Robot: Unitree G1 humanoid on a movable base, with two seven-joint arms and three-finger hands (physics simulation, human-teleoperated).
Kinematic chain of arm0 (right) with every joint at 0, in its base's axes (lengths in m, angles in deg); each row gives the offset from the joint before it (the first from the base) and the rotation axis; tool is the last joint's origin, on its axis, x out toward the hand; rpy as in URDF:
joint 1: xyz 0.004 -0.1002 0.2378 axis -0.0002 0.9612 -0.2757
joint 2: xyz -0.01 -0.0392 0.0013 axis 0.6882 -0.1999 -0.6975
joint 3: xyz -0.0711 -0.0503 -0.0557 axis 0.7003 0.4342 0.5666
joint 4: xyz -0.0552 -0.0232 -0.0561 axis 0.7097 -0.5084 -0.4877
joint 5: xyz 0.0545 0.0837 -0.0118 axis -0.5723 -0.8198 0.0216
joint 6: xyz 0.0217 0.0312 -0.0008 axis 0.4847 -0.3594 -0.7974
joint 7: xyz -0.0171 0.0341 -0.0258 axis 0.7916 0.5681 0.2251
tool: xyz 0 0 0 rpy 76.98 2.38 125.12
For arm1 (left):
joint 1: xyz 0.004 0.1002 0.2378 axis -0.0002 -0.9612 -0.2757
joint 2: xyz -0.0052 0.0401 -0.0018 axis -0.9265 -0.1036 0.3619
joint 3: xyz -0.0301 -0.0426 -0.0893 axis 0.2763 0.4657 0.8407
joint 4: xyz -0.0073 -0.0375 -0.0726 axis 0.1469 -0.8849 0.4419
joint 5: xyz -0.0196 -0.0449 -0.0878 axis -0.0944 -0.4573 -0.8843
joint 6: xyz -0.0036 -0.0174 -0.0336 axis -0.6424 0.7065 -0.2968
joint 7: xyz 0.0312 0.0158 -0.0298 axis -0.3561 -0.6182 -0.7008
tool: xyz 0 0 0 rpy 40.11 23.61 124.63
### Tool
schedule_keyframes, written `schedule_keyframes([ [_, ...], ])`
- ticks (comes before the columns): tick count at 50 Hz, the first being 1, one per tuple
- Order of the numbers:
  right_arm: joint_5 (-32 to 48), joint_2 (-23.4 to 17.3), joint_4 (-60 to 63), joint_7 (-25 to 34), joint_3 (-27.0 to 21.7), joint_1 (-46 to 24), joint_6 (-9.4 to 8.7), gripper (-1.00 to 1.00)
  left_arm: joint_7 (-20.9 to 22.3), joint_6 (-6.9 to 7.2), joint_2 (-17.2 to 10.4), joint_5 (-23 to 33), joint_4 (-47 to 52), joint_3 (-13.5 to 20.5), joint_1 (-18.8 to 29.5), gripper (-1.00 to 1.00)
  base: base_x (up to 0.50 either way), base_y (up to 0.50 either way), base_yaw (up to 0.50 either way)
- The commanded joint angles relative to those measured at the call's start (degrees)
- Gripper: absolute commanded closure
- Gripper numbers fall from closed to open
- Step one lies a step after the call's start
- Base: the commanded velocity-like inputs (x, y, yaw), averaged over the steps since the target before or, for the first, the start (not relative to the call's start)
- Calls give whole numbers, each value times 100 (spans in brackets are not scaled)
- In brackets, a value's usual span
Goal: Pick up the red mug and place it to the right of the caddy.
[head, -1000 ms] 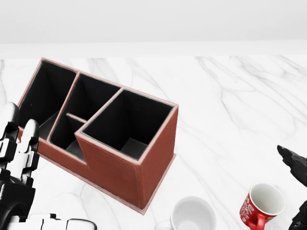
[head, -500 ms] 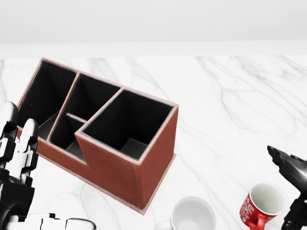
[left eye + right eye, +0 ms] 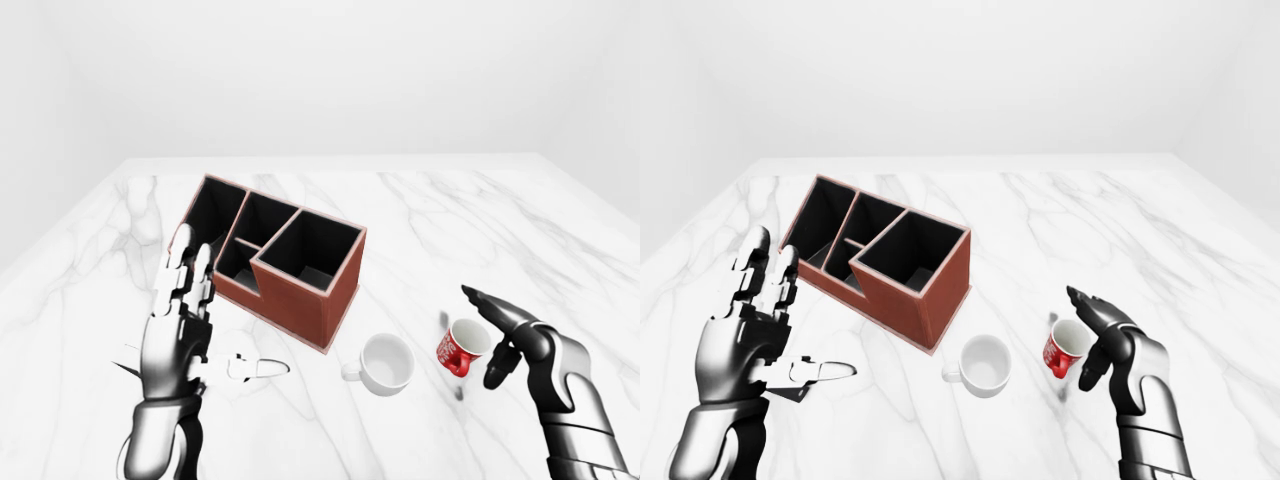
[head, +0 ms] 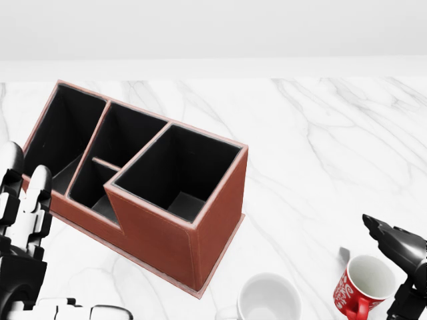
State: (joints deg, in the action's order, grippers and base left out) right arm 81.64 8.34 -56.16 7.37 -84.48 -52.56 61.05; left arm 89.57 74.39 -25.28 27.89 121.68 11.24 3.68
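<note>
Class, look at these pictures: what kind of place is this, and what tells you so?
Probably a simulated test tabletop, not a real room: a white marble table against blank white walls, bearing only a brown caddy, a white mug and a red mug.

The tabletop (image 3: 420, 215) is showing as polished white marble with thin grey veins, smooth and faintly glossy out to its edges. The caddy (image 3: 300, 300) is looking like matt reddish-brown leather or board, finely grained outside, with paler piping on its rims and a flat black lining. The red mug (image 4: 357, 288) is appearing as glazed ceramic, red outside with white print, white within. The white mug (image 3: 385, 364) is looking like smooth ceramic. Both the left hand (image 3: 180, 335) and the right hand (image 3: 1105, 340) are gleaming like smooth black plastic.
</note>
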Motion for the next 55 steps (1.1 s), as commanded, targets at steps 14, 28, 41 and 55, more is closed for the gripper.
schedule_keyframes([
  [14, 53, -5, -329, 0, 124, -102, 0, -100, -12, 0, -3, 17, 5, -29, 1, -100, 0, 0, 0],
  [28, 44, -35, -364, 0, 179, -269, 0, -100, -3, 0, -12, -8, -14, -1, 8, -100, 0, 0, 0],
  [41, 3, -38, -570, 0, 297, -453, 0, -100, 1, 0, -4, 1, -76, 13, 43, -100, 0, 0, 0],
  [55, 12, 10, -663, 0, 396, -435, 0, -100, -3, 0, -2, -8, -4, 10, 19, -100, 0, 0, 0],
])
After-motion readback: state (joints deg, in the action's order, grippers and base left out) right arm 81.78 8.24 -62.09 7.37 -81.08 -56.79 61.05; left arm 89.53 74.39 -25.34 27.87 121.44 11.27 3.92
